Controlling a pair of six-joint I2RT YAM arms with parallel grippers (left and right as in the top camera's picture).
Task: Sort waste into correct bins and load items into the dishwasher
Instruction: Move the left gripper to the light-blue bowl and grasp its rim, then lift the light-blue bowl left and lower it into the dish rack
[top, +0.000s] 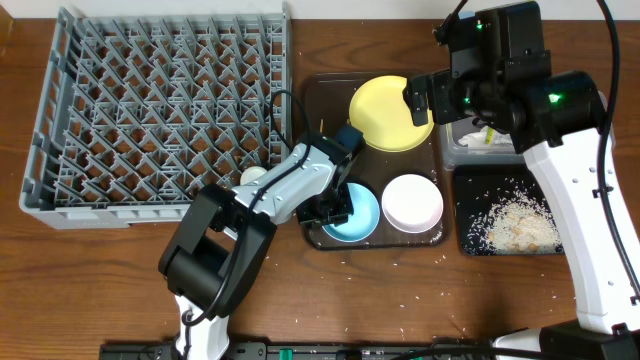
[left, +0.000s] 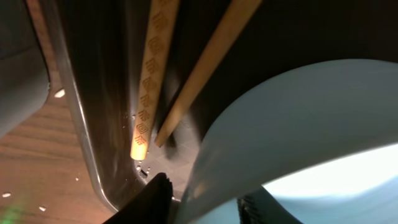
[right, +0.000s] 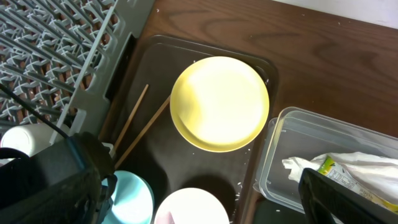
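Observation:
The light blue bowl (top: 358, 218) sits on the dark brown tray (top: 330, 95), next to the white bowl (top: 412, 203) and the yellow plate (top: 385, 112). My left gripper (left: 205, 205) straddles the blue bowl's rim (left: 298, 118), one finger outside and one inside, closing on it. The chopsticks (left: 205, 62) lie on the tray just beyond. My right gripper (right: 205, 199) hangs open and empty above the tray, between the plate (right: 219, 102) and the clear tub (right: 292, 155). The tub holds the napkin (right: 311, 165) and the wrapper (right: 329, 167). The small white cup (top: 252, 174) lies by the dish rack (top: 160, 110).
The black tray (top: 470, 190) at the right holds a heap of rice (top: 520, 225). Loose rice grains lie on the table in front of the brown tray. The left arm reaches across between the rack and the tray.

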